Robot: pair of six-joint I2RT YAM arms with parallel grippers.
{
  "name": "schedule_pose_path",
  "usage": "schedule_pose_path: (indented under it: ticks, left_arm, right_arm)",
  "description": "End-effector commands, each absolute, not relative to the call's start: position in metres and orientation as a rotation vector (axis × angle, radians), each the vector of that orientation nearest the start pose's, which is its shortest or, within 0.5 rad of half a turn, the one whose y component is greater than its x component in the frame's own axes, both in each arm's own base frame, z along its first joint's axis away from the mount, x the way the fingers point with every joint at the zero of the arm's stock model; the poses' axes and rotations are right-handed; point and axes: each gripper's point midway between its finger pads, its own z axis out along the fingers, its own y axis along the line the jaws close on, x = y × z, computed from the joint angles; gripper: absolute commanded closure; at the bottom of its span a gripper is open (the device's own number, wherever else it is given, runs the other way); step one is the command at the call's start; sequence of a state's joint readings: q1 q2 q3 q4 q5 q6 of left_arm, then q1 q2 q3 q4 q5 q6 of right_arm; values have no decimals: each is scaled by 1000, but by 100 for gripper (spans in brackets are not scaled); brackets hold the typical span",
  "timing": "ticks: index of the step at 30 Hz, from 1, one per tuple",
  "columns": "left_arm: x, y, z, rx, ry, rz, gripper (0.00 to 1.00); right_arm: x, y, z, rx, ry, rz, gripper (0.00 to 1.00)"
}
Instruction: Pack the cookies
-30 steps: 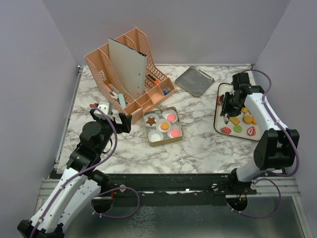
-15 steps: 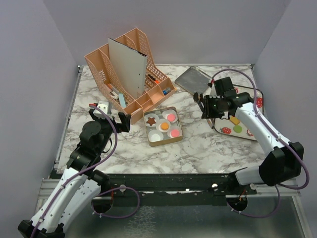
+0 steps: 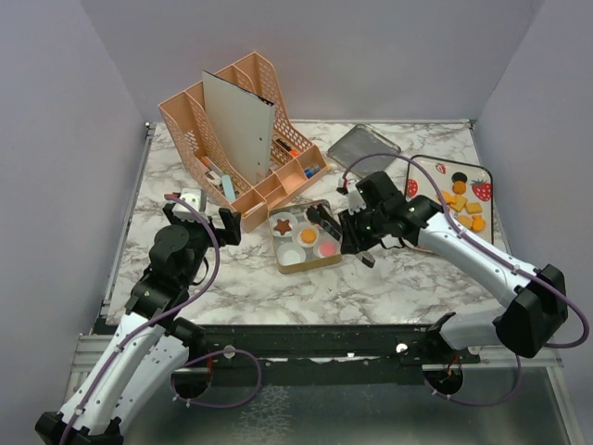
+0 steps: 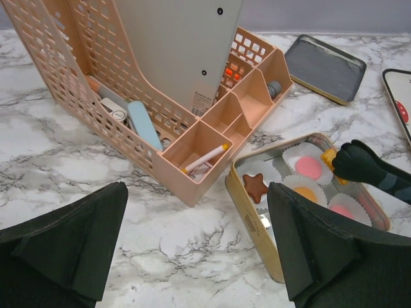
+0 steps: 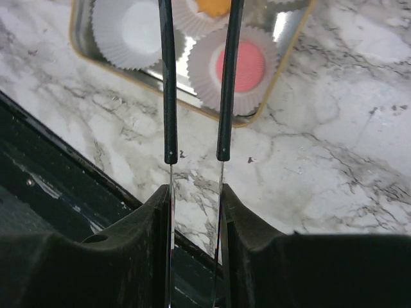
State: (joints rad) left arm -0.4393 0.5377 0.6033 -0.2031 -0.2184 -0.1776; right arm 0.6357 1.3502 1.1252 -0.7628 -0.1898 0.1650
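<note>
Right gripper [image 3: 318, 220] is pinched on one orange cookie [image 4: 329, 157], over the far right corner of the tin [image 3: 306, 266], mid tabletop [image 3: 389, 278]. We can't tell its long axis or heading: too small, half hidden by the fingertip. Brown star [image 4: 255, 186] lies flat in the tin's far left corner. Loose cookies [image 3: 460, 206] sit on the tray [image 3: 459, 163] at the right edge. Left gripper [image 4: 196, 212] gapes wide, empty, toward the left edge.

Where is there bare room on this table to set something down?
Widest: the front marble strip between the tin and the near edge. Smaller: the back right corner, between lid and tray. Crowded: over the tin, where the right gripper holds a cookie, and beside the organizer.
</note>
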Motion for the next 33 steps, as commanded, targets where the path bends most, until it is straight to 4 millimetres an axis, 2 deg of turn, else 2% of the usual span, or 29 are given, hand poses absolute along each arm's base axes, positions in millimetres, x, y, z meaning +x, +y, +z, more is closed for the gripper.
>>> schedule_pose_path:
  ticks: [1, 8, 15, 23, 28, 33]
  left_arm:
    - [265, -80, 247, 35, 1708, -228, 2]
    - [265, -78, 246, 31, 1708, -220, 2]
    - [266, -79, 245, 35, 1713, -222, 2]
    - [267, -81, 244, 41, 1714, -230, 2]
    - [267, -82, 242, 47, 1719, -233, 2]
    - [267, -82, 243, 46, 1718, -236, 2]
  right_arm:
    - [210, 237, 149, -830, 2476, 610, 90]
    - [187, 254, 132, -991, 2477, 629, 90]
    - [181, 271, 125, -1091, 2463, 635, 90]
    - [179, 274, 106, -1137, 2507, 591, 89]
    - [179, 275, 103, -1152, 2507, 582, 85]
    - [180, 277, 102, -1159, 2505, 582, 74]
